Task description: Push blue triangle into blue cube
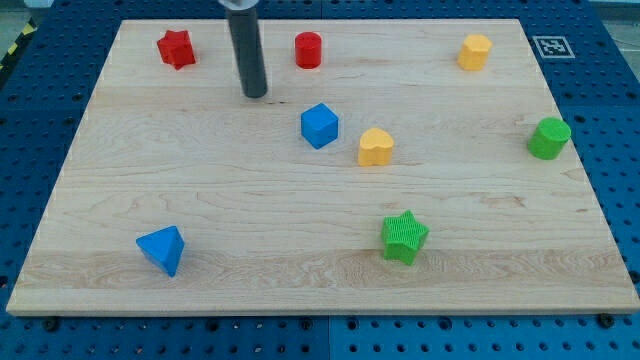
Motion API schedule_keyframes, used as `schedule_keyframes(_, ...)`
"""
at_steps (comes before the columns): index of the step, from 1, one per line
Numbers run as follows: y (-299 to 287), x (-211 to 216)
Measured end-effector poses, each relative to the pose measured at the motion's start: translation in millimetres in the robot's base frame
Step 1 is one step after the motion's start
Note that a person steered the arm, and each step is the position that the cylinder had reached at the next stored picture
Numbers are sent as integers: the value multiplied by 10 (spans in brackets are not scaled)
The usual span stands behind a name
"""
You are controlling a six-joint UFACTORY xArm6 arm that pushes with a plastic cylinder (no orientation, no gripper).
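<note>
The blue triangle (162, 248) lies near the board's bottom left corner. The blue cube (319, 125) sits a little above the board's middle. My tip (255, 94) rests on the board to the left of and slightly above the blue cube, far above and to the right of the blue triangle. The tip touches neither block.
A red star (176, 47) and a red cylinder (308, 49) lie at the top left. A yellow heart (376, 146) sits just right of the blue cube. A yellow block (475, 51), a green cylinder (549, 137) and a green star (404, 236) lie on the right half of the wooden board (320, 290).
</note>
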State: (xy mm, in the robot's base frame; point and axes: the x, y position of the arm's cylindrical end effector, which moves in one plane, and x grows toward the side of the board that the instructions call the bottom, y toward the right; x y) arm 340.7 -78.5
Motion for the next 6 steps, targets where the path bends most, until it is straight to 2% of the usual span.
schedule_keyframes(2, 472, 560)
schedule_keyframes(4, 452, 774)
schedule_keyframes(5, -169, 905)
schedule_keyframes(6, -825, 1253)
